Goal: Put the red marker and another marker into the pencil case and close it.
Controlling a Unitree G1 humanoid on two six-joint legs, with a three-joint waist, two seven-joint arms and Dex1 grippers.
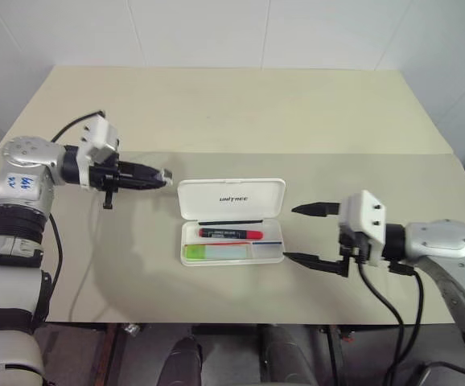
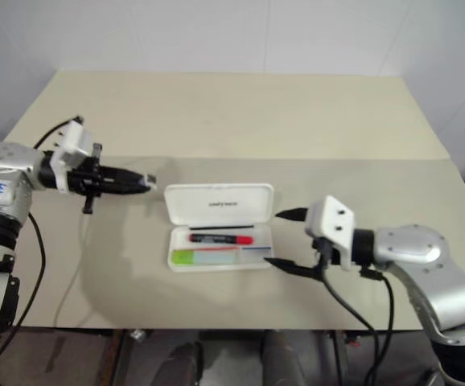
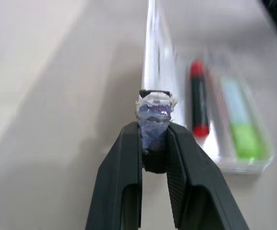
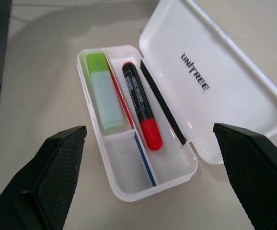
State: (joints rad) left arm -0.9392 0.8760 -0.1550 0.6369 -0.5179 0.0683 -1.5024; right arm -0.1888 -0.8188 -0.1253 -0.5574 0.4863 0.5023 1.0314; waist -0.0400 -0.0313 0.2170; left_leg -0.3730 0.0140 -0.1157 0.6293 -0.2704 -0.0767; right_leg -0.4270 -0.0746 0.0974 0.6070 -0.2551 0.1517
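Two markers (image 4: 141, 104), one pencil case (image 4: 234, 86), one table (image 1: 240, 104)

- Pencil case (image 4: 234, 91): white, black "UNITREE" lettering inside the lid, thin red and blue stripe on the divider.
- Red marker (image 4: 141, 103): bright red end, black body, small printed label.
- Green marker (image 4: 102, 93): lime-green end, pale whitish section.
- Right gripper (image 1: 303, 235), left gripper (image 1: 162, 177): black fingers.
- Table (image 1: 240, 112): plain beige.

Head eyes overlook table (image 1: 240, 104); wrist cameras near case (image 4: 225, 86).
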